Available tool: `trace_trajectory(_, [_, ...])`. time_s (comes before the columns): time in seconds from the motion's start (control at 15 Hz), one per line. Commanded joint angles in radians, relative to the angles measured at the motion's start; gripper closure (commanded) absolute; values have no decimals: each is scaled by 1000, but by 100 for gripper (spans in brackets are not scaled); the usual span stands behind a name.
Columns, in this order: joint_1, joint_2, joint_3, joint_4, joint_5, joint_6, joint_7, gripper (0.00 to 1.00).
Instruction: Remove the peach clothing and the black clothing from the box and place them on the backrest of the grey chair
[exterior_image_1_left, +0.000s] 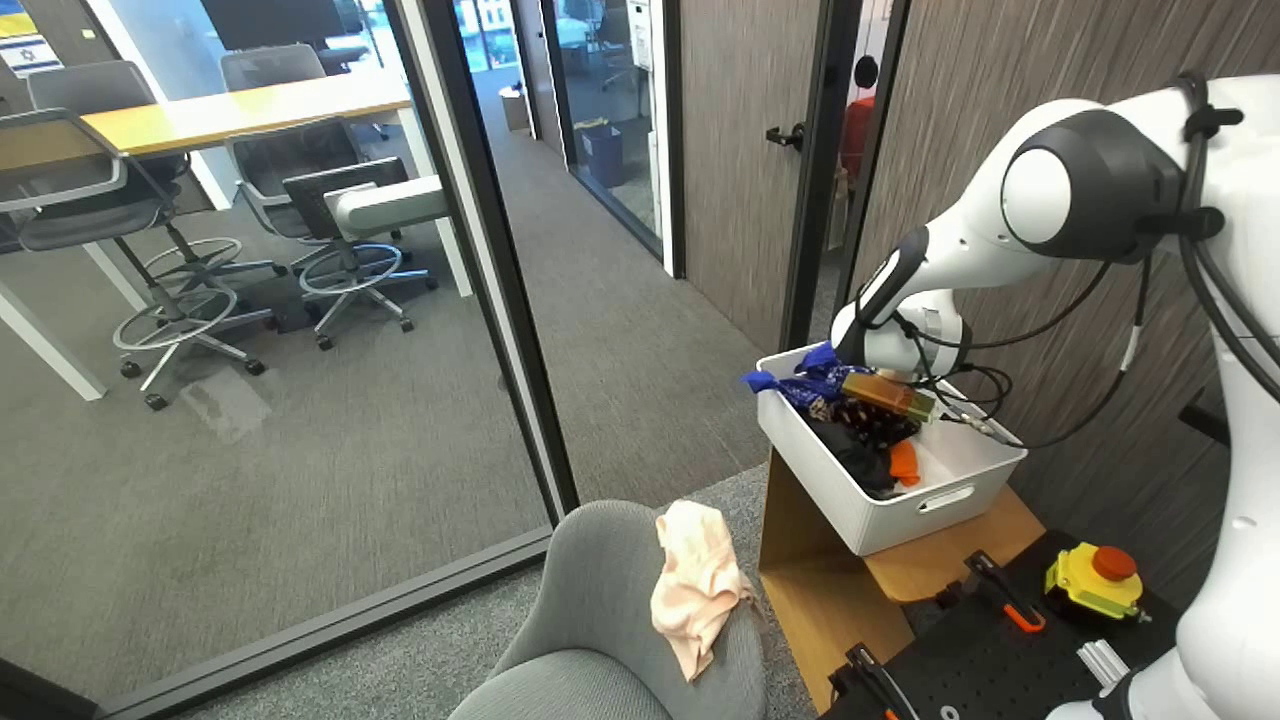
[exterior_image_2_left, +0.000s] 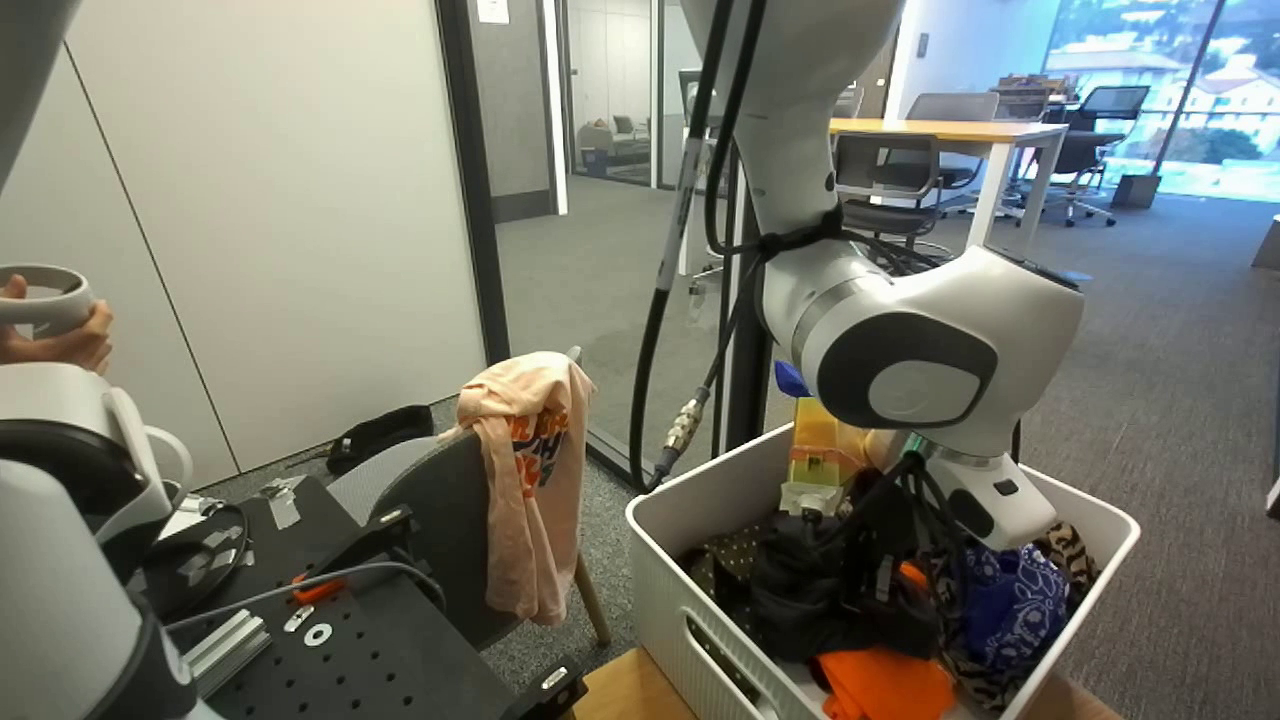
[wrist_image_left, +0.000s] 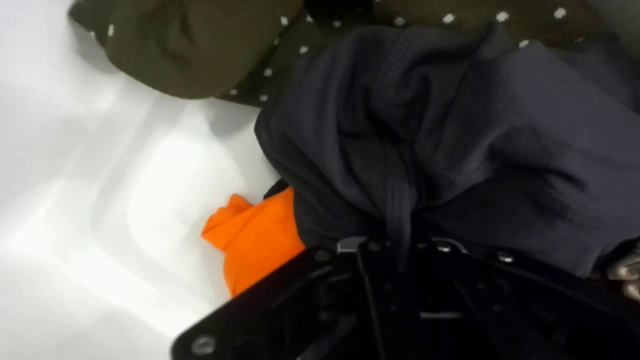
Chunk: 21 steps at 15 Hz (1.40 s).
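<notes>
Down inside the white box (exterior_image_1_left: 820, 482), my gripper (wrist_image_left: 400, 252) is closed on a fold of the black clothing (wrist_image_left: 480, 125). In the wrist view a narrow strip of that cloth runs between the two fingers, which stand close together. Much of the black clothing (exterior_image_2_left: 800, 590) lies bunched in the box around the gripper. The peach clothing (exterior_image_1_left: 695, 585) hangs over the backrest of the grey chair (exterior_image_1_left: 595, 560), with its printed side showing in an exterior view (exterior_image_2_left: 540, 470). The fingertips themselves are partly lost in the dark cloth.
An orange item (wrist_image_left: 265, 240), an olive dotted cloth (wrist_image_left: 190, 45) and a blue patterned cloth (exterior_image_2_left: 1015, 600) share the box. The box stands on a wooden stand (exterior_image_1_left: 960, 545) beside the chair. A yellow emergency stop (exterior_image_1_left: 1090, 585) is near the arm's base. A hand (exterior_image_2_left: 75, 345) holds a VR controller.
</notes>
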<state>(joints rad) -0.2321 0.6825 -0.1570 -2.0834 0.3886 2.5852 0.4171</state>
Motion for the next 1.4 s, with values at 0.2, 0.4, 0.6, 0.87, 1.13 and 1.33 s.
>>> trace_trajectory(0.2, [6, -132, 6, -67, 5, -79, -38, 97])
trace_trajectory(0.4, [37, -257, -3, -136, -14, -125, -35, 97])
trace_trajectory(0.6, [67, -410, -1, -202, -36, -195, -35, 97])
trace_trajectory(0.87, [112, -597, 16, -227, -60, -308, -19, 97])
trace_trajectory(1.13, [160, -749, 61, -198, -114, -407, 19, 97])
trace_trajectory(1.33, [193, -825, 117, -151, -130, -475, 44, 97])
